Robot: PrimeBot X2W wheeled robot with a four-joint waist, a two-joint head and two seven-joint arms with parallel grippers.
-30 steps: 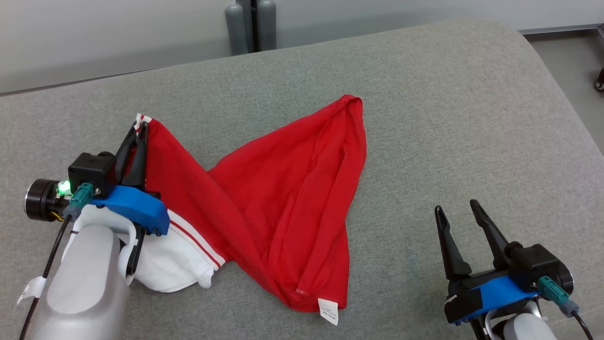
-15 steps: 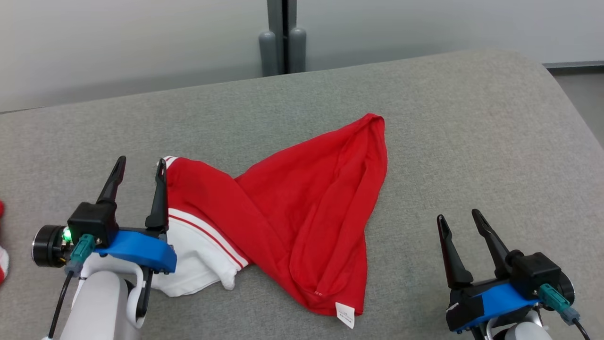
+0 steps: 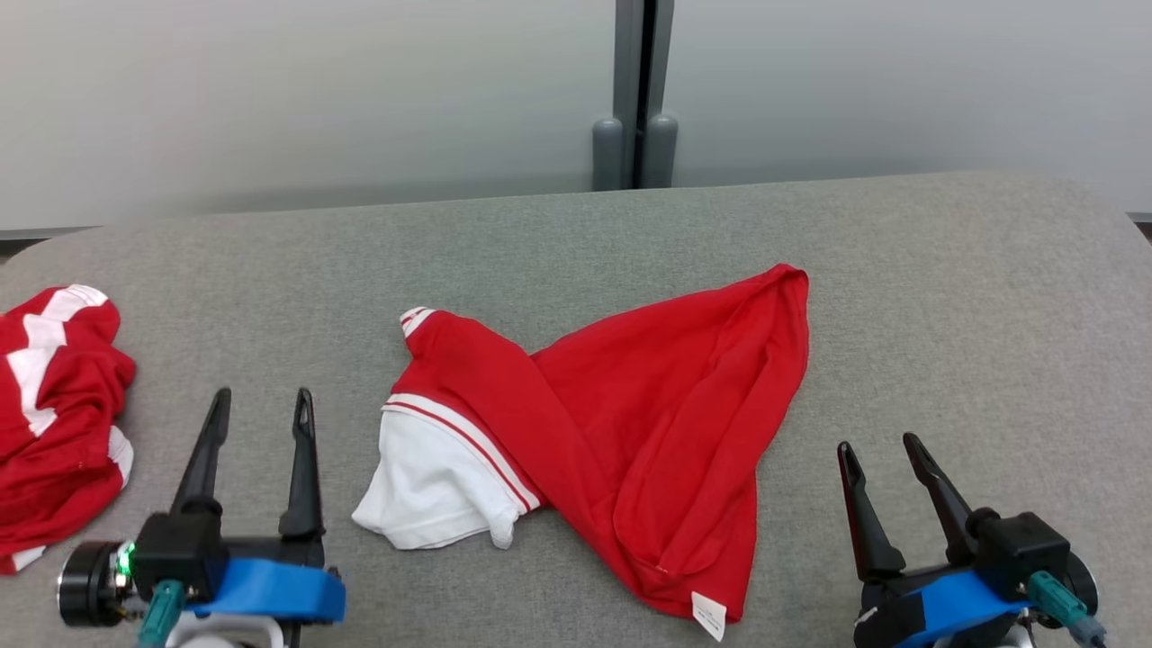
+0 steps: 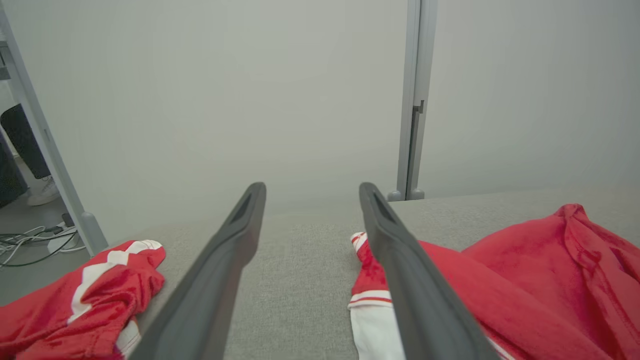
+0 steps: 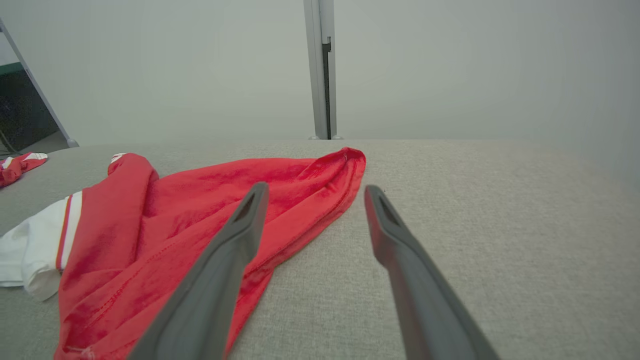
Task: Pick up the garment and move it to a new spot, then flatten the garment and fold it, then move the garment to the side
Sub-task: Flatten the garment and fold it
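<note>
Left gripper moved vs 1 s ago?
Yes. The left gripper has released the striped corner of the red shirt and pulled back toward the robot, clear of it, open.

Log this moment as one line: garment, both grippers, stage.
garment: twisted on grey table, unheld | left gripper: open, left of white sleeve | right gripper: open, right of garment | stage: not yet flattened

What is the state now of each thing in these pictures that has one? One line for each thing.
red and white garment: twisted, not flat, lying on the grey table, not held.
second red garment: bunched up at the table's left end.
left gripper: open, empty, apart from both garments.
right gripper: open, empty.
</note>
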